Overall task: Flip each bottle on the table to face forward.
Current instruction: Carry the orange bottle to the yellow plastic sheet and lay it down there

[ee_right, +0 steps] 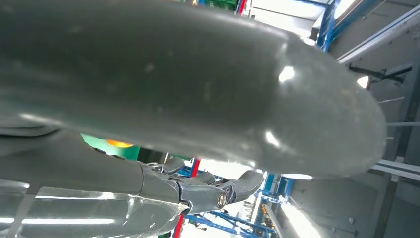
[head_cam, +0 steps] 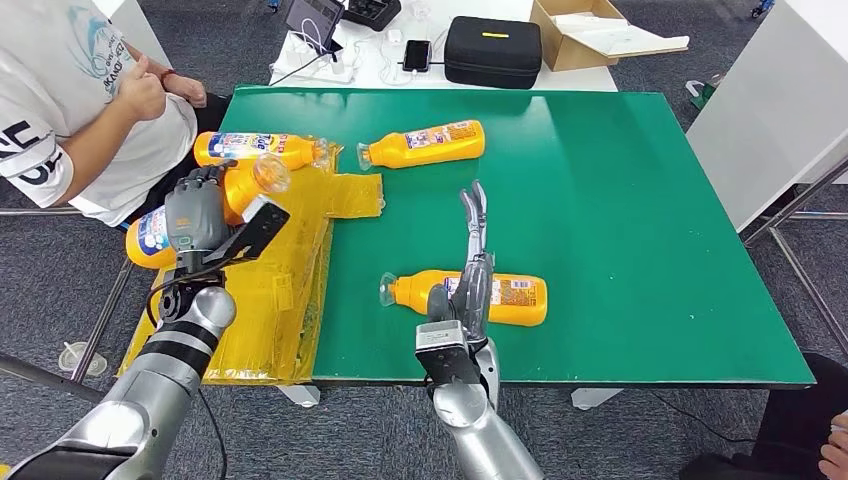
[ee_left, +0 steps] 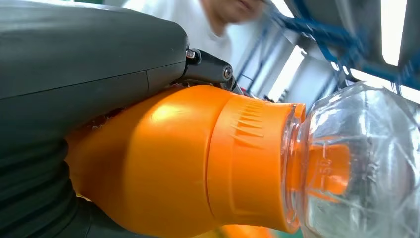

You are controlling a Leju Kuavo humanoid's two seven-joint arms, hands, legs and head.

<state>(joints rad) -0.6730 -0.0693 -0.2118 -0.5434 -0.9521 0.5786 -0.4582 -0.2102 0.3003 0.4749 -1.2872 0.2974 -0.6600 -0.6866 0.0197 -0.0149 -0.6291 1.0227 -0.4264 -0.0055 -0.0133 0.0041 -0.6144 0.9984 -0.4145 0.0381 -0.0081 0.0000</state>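
The left hand (head_cam: pixel 197 215) grips an orange bottle (head_cam: pixel 240 190) lifted off the yellow sheet (head_cam: pixel 275 300), probably to turn its label forward. The right hand (head_cam: pixel 472 262), fingers straight and apart, hovers over another bottle (head_cam: pixel 520 298) lying on the green table (head_cam: pixel 620 200).

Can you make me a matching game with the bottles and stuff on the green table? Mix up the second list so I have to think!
Things:
1. Bottle in the left hand
2. Bottle under the right hand
3. Black case
4. Cardboard box

Places or states:
A. Lying on the green table near the front edge
B. Open, on the white table at the back
C. Held up over the yellow sheet
D. Zipped shut, beside the phone

Pairs: 1-C, 2-A, 3-D, 4-B
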